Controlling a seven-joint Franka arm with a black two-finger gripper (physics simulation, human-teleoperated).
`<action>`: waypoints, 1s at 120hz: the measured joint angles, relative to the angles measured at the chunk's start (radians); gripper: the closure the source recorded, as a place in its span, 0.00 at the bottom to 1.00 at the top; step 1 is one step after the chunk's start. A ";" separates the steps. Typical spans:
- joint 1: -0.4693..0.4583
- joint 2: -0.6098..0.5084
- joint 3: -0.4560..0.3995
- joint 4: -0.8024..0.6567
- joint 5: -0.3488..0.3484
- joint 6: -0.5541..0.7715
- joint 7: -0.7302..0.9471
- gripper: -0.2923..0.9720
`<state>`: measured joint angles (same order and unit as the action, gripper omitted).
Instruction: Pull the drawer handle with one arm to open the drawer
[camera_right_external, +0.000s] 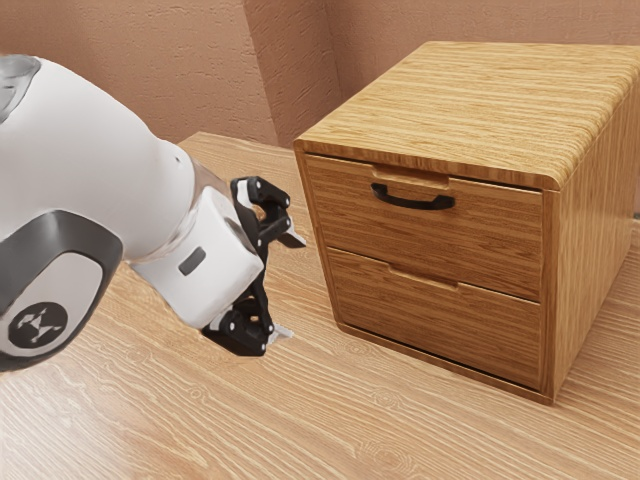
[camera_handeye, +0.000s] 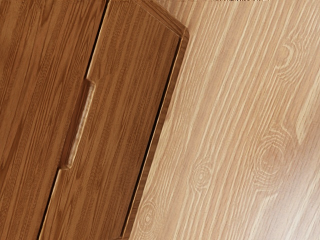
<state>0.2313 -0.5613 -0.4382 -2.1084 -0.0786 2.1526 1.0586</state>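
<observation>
A wooden cabinet (camera_right_external: 480, 110) stands on the table with two drawers in its front. The upper drawer (camera_right_external: 470, 235) carries a black handle (camera_right_external: 413, 200) under a small notch, and its front sits flush with the cabinet. My black gripper (camera_right_external: 283, 284) is open, its fingers spread wide one above the other. It hangs just above the tabletop, to the exterior view's left of the cabinet and lower than the handle, touching nothing. In the wrist view the lower drawer front (camera_handeye: 127, 125) and its notch (camera_handeye: 79, 125) lie ahead of my hand.
The lower drawer (camera_right_external: 440, 315) has no handle, just a cut-out at its top edge. The wooden tabletop (camera_right_external: 300, 420) runs around the cabinet (camera_handeye: 240, 130). A brown wall (camera_right_external: 150, 50) closes the back.
</observation>
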 joint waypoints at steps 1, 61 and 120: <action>0.009 0.007 -0.008 0.004 0.000 0.004 0.005 0.23; 0.167 0.171 -0.162 0.133 -0.004 0.143 0.233 0.23; 0.296 0.193 -0.258 0.169 -0.055 0.139 0.213 0.23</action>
<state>0.5273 -0.3688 -0.6967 -1.9391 -0.1332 2.2915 1.2720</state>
